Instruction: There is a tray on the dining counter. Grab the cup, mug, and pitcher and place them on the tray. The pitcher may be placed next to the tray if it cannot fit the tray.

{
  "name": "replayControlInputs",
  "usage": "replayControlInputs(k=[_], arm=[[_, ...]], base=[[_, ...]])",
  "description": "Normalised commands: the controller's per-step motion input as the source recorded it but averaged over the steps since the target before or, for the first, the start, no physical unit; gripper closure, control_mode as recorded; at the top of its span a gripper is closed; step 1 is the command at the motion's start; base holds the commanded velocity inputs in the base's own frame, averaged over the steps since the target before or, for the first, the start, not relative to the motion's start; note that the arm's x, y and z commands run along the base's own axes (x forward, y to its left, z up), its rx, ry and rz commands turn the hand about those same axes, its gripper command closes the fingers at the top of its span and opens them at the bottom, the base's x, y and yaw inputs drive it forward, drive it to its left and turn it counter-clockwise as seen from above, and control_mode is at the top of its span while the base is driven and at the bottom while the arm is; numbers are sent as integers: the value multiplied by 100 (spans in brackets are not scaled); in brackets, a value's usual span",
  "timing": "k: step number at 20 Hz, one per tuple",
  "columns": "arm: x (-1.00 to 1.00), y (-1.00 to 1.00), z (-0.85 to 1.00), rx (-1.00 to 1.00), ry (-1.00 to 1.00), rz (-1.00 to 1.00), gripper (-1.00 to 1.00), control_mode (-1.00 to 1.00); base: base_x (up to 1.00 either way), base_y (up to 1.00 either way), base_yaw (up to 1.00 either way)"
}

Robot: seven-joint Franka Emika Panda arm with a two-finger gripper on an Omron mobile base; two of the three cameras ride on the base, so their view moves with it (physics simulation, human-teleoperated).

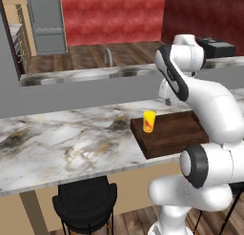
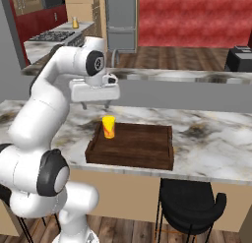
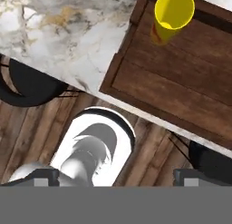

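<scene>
Glossy white arm (image 2: 34,119), dark joints

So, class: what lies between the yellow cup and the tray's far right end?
Nothing: in the right base view, bare wood of the tray runs from the cup to that end.

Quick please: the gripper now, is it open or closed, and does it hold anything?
Gripper: open and holding nothing; it hangs high up on the robot's side of the cup, which stands on the tray.

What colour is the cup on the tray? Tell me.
Yellow cup, red-orange mark on its side; clearest in the right base view.
</scene>
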Motion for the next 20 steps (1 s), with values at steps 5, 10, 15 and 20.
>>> replayControlInputs(k=[5,10,15,20], arm=[[-67,0,14,-2,-30,-38,-100,-100],[-69,0,15,0,-12,-38,-100,-100],[-25,0,35,0,0,-33,-100,-100],[-1,0,11,0,0,-16,-100,-100]], base=[[0,0,0],[0,0,0],[0,0,0],[0,0,0]])
